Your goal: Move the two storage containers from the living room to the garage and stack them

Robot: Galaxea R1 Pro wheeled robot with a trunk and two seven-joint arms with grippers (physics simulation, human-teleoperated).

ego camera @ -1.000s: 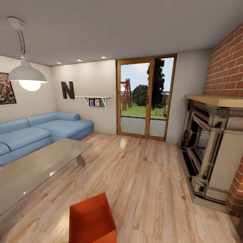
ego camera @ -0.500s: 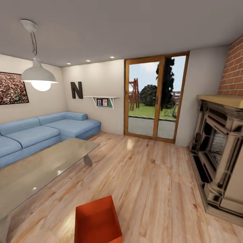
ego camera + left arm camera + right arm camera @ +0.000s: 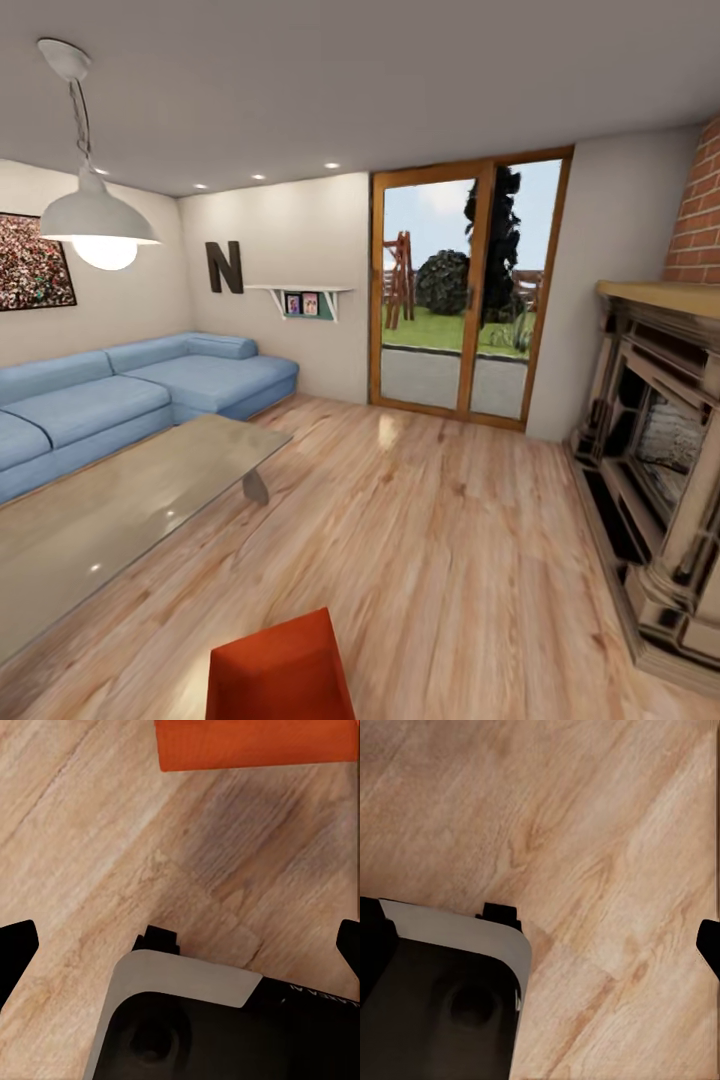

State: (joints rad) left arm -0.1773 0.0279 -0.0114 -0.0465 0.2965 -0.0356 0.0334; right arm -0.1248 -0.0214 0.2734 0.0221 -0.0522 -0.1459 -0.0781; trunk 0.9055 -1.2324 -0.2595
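Container [image 3: 275,670] sits near the coffee table [image 3: 120,510]; I see both grippers' fingers [image 3: 16,949] spread wide, apparently empty. Driving closer risks nudging it.

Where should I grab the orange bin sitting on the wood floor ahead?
Probably by the rim of the orange bin, coming from above: it stands upright and lidless on the wood floor, so its thin tapered walls offer an edge. Which wall is nearest is hard to tell.
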